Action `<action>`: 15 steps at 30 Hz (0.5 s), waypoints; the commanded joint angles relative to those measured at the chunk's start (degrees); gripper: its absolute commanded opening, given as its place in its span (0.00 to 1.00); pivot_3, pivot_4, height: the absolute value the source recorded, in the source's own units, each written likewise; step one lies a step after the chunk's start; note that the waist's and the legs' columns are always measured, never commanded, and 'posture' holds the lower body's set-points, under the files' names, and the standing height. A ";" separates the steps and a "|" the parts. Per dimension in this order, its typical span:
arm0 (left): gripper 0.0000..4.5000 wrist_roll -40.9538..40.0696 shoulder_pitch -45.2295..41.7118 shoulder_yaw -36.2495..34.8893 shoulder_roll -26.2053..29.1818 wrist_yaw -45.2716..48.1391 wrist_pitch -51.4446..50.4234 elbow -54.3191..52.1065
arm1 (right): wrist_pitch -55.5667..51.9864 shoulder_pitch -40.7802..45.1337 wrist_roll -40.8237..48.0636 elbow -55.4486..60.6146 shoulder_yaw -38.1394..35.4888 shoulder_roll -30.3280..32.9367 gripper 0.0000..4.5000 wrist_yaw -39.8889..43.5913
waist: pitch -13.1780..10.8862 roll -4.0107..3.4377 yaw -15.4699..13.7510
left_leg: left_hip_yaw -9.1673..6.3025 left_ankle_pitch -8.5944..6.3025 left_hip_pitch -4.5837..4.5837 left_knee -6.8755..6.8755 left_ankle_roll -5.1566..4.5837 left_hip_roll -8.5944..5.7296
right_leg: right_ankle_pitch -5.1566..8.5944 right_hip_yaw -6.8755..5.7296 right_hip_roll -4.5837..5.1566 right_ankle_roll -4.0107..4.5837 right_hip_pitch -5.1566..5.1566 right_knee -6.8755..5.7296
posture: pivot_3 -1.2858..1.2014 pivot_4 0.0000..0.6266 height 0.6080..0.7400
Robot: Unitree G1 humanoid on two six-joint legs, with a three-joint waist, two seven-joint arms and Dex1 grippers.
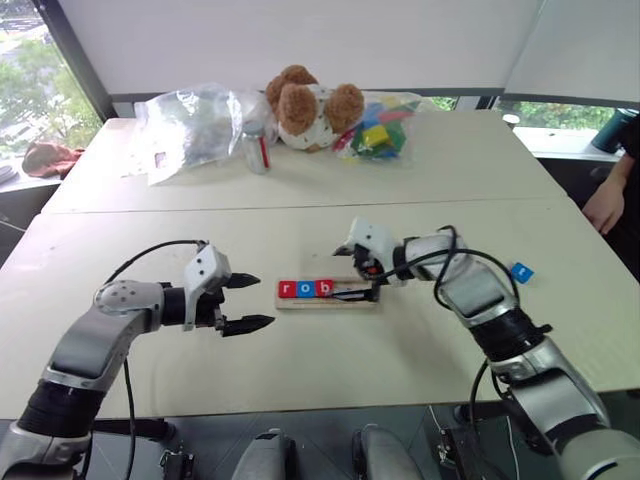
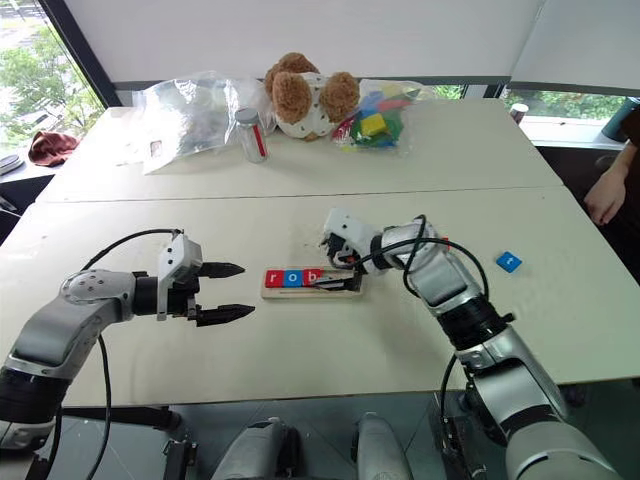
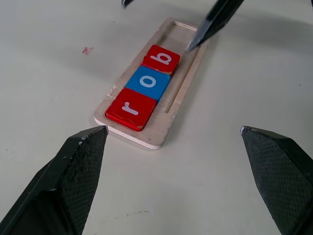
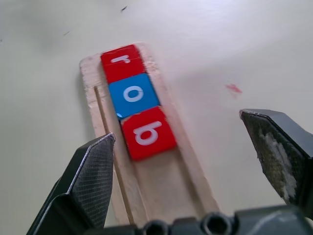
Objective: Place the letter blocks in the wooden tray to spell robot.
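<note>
The wooden tray point(image 1: 350, 300) lies at the middle of the near table. Three letter blocks sit in its left part: a red r point(image 3: 130, 107), a blue o point(image 3: 147, 82) and a red b point(image 4: 146, 132) that is slightly askew. Another blue letter block point(image 1: 521, 271) lies loose on the table to the right. My right gripper point(image 4: 177, 128) hovers open just above the tray's bare right end, holding nothing. To the left of the tray, my left gripper point(image 1: 265, 300) is open and empty, pointing toward it.
On the far table stand a teddy bear point(image 1: 305, 105), a crumpled clear plastic bag point(image 1: 190, 125), a small jar point(image 1: 258, 148) and a bag of coloured toy blocks point(image 1: 378, 128). A person's hand point(image 1: 605, 205) rests at the right edge.
</note>
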State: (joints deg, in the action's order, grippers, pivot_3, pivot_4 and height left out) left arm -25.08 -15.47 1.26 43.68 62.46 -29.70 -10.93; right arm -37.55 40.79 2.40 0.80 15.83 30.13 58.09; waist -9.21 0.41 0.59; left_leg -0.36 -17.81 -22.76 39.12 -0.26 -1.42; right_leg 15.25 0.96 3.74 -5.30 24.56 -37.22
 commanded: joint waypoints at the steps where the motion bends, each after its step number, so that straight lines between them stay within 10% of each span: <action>1: 1.00 -3.25 -1.75 -1.93 0.17 0.17 -1.43 -4.13 | -14.12 0.36 2.15 7.38 -14.64 0.23 0.99 -10.95 | 0.00 0.00 -0.05 | 0.00 0.00 -0.02 0.00 0.00 0.00 | 0.00 0.00 0.01 0.00 0.01 0.01 | 0.52 0.24 1.00; 15: 1.00 -1.12 -10.55 3.83 -5.68 1.58 1.07 2.92 | -17.12 -16.65 -7.45 14.24 -28.67 -16.23 0.99 -50.35 | 0.03 -0.01 0.36 | 0.13 0.21 -0.02 -0.08 0.34 -0.02 | 0.00 0.11 -0.10 0.00 0.11 -0.06 | 0.52 0.24 1.00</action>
State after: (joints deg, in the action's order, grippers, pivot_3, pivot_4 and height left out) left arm -26.24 -24.66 5.54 37.98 63.61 -29.71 -7.29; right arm -56.63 23.76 -4.76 14.01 -11.32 14.39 9.53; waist -9.18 0.40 0.95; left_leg -0.24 -17.62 -22.77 39.05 0.05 -1.44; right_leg 15.25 1.07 3.63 -5.30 24.66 -37.29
